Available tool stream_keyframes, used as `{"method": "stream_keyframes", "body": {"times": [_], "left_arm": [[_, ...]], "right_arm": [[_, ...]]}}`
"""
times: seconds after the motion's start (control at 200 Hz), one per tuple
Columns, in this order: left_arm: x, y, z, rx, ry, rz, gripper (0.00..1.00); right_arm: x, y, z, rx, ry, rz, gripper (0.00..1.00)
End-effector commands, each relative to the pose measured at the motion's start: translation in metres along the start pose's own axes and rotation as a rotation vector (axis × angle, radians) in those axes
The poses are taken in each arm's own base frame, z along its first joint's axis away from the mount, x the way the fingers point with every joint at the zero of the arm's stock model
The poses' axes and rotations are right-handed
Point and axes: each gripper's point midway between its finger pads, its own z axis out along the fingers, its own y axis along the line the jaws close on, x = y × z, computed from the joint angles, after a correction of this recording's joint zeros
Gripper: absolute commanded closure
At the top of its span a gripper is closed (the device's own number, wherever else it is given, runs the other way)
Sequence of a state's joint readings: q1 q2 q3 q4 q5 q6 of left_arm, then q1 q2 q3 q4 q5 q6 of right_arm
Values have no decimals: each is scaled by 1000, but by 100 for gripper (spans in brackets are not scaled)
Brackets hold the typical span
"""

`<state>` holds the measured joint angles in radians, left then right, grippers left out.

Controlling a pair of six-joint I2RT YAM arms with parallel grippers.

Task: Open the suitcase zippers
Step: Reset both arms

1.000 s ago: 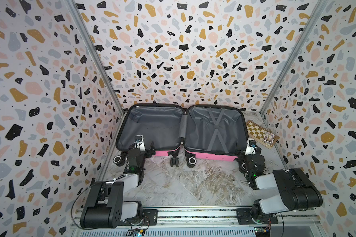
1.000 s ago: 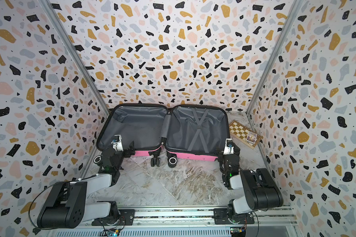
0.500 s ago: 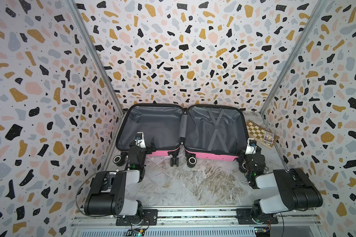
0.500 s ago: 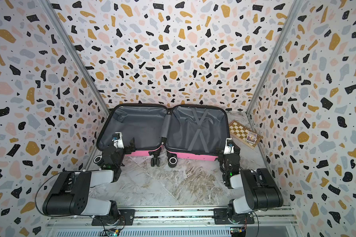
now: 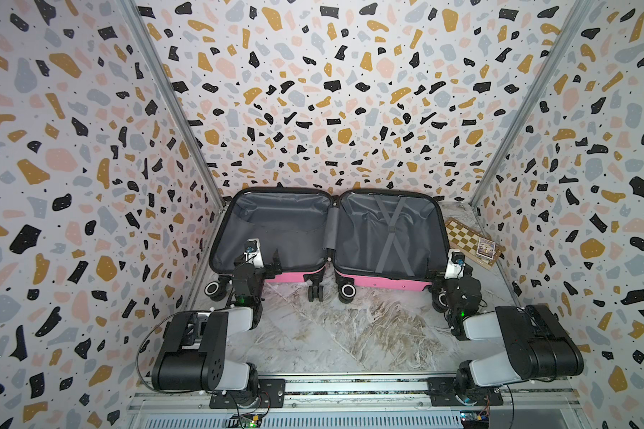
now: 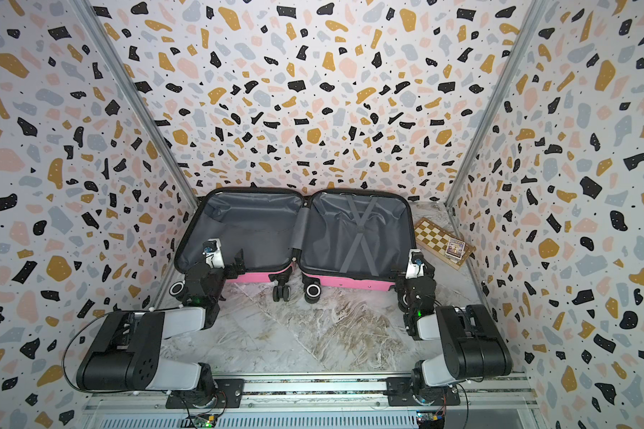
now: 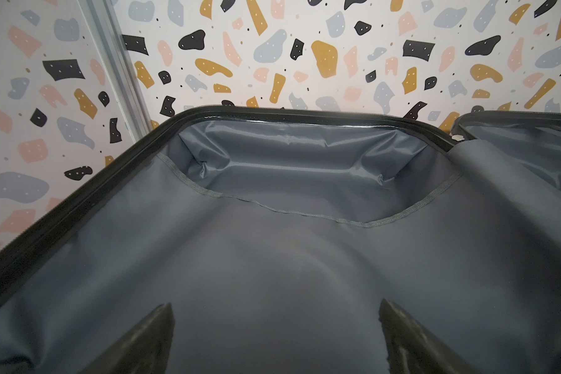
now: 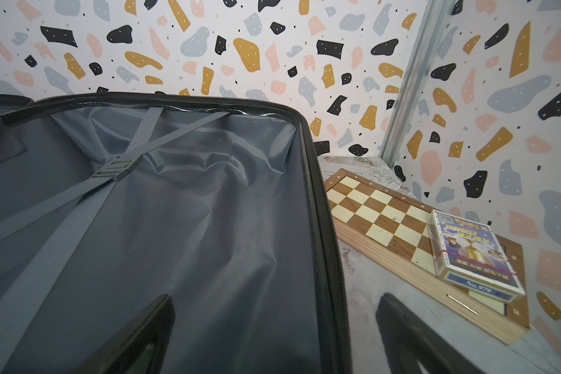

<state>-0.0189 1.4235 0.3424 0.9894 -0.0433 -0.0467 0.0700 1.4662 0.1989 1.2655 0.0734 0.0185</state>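
- Suitcase (image 5: 369, 237) lies fully opened at 12 o'clock on the marble table (image 5: 350, 334), both grey-lined halves flat and the wheels toward 6 o'clock.
- Zippers (image 7: 78, 200): the black band rims each half and is parted. The pulls are not discernible.
- Left gripper (image 7: 274, 311): jaws spread wide and empty, over the lining at the case's 7 o'clock corner.
- Right gripper (image 8: 276, 301): jaws spread wide and empty, straddling the rim at 5 o'clock.
- Chessboard (image 5: 469, 237) lies at 3 o'clock of the case and carries a card box (image 5: 486, 247).
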Motion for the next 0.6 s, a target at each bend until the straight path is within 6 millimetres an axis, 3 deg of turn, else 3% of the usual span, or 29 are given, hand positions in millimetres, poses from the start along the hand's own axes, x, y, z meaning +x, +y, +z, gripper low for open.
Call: {"method": "stream_keyframes", "body": {"times": [0.0, 0.596], "left_arm": [[44, 12, -4, -65, 151, 24, 1], [44, 11, -6, -58, 149, 31, 1]], "right_arm": [[13, 2, 4, -11, 60, -8, 0], [12, 5, 3, -6, 53, -28, 0]]}}
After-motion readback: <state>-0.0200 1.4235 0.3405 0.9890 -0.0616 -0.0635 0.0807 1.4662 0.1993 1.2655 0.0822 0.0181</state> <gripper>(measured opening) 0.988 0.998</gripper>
